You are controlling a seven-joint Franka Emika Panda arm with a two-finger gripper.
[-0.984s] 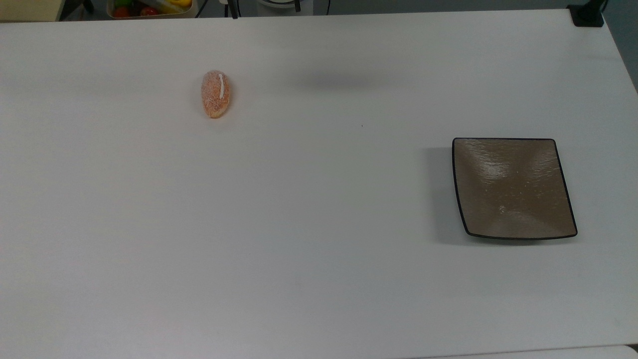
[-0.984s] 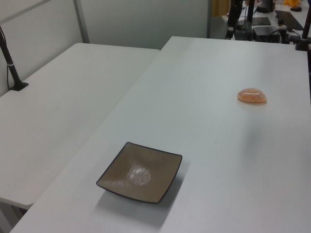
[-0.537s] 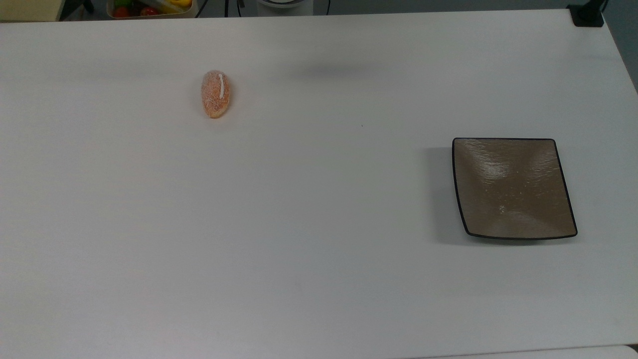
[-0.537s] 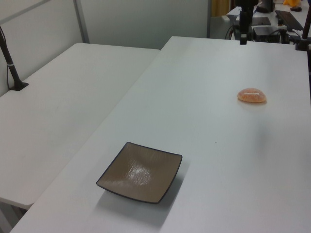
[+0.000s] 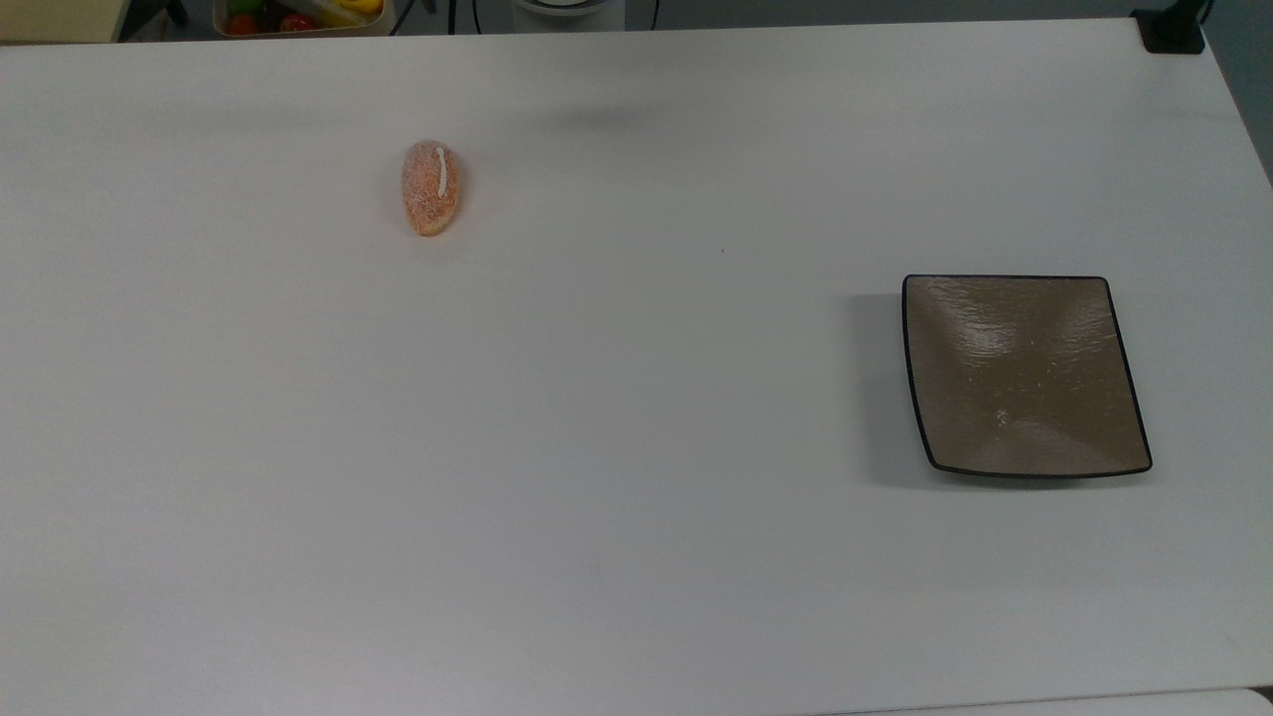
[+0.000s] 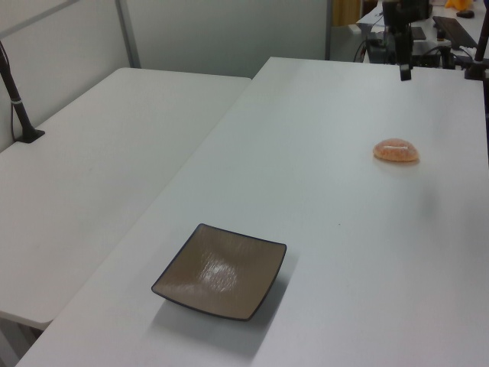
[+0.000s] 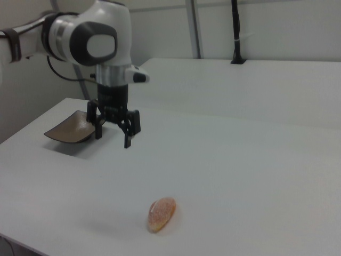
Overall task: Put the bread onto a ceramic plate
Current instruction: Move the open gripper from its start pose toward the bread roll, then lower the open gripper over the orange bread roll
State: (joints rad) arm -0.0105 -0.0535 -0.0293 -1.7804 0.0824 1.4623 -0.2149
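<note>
Bread [image 5: 430, 187] is just sitting on the white worktop [image 5: 636, 447], a little oval sugar-crusted bun with the white stripe facing up in the top view, toward the top view's far left. In the right view it lies near the front edge [image 7: 161, 214], and in the left view it's out on the far right [image 6: 396, 151].

The ceramic plate [image 5: 1024, 376] is well apart from it, over on the top view's right, square, glossy brown with a thin black rim, nothing on it. In the left view it's the near thing [image 6: 220, 271].

My hand [image 7: 113, 136] hangs in the air above the worktop in the right view, fingers pointing down and spread wide with nothing between them. There it's up past the bread, in front of the plate [image 7: 68, 130], touching neither.
</note>
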